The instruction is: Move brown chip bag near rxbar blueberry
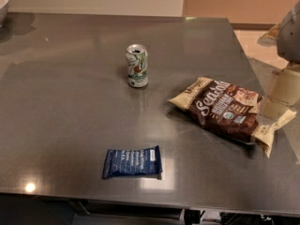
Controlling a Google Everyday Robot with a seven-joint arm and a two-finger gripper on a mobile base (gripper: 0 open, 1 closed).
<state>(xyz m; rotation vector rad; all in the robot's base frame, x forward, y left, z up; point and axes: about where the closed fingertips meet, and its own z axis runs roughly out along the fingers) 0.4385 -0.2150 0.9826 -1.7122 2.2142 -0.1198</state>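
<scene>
Brown chip bag lies at the right of the table, well apart from the rxbar blueberry by the front edge, so the move looks wholly undone; my gripper hangs beside the bag, open.

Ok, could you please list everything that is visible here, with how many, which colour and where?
table: one, dark grey and glossy, fills most of the view.
soda can: one, white and green, upright, towards the far middle of the table.
brown chip bag: one, dark brown with cream ends, lying flat on the right side of the table.
rxbar blueberry: one, navy blue, lying flat near the front edge, left of the bag and apart from it.
bowl: one, pale, only part of it shows at the far left corner.
arm: one, grey, at the right edge of the view.
gripper: one, cream, below the arm, beside the bag's right end.
</scene>
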